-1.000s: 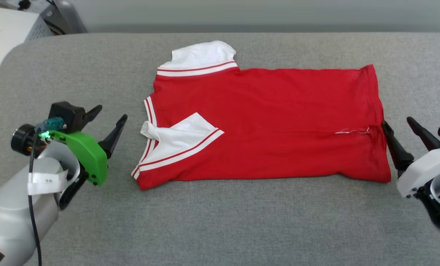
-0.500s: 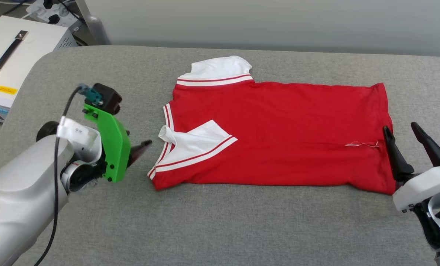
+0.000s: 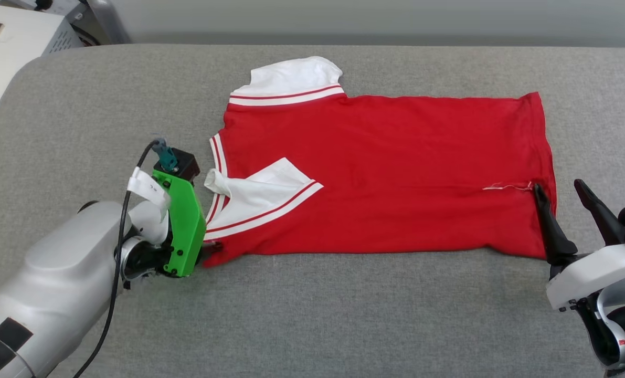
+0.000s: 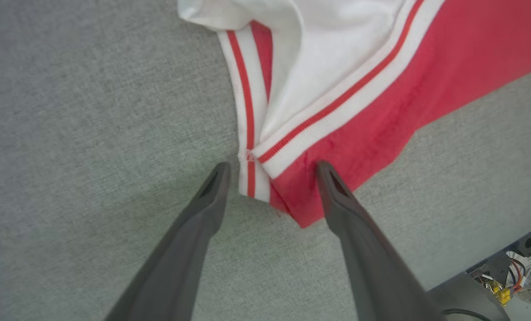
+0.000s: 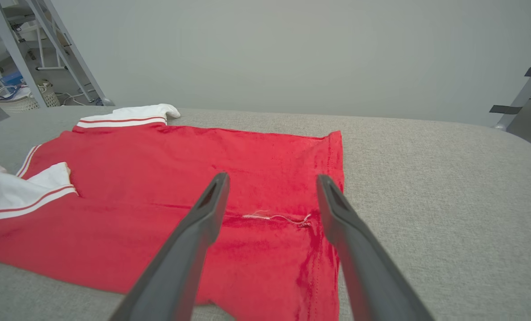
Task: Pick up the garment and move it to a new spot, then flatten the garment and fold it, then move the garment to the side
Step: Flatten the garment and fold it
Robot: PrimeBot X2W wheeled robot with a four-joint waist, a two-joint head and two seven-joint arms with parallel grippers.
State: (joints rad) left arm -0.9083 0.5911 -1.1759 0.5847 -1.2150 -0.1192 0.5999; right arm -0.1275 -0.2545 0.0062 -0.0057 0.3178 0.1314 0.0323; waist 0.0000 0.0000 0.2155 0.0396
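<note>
Left claw [image 4: 273, 166], right claw [image 3: 558, 185]: two, both agape, one garment [image 3: 385, 173].

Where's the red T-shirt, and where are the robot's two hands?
T-shirt [image 3: 385, 168], head view, middle of red body.
left hand [image 4: 273, 166], left wrist view, between its fingertips.
right hand [image 5: 272, 176], right wrist view, between its fingertips.

A white box [image 3: 16, 58] with a black handle stands beside the grey padded table [image 3: 343, 315]; a pale wall [image 3: 343, 18] rises behind.

The garment [image 3: 385, 173] is soft matt cloth; the grey surface [image 3: 343, 315] beneath is coarse woven fabric.
</note>
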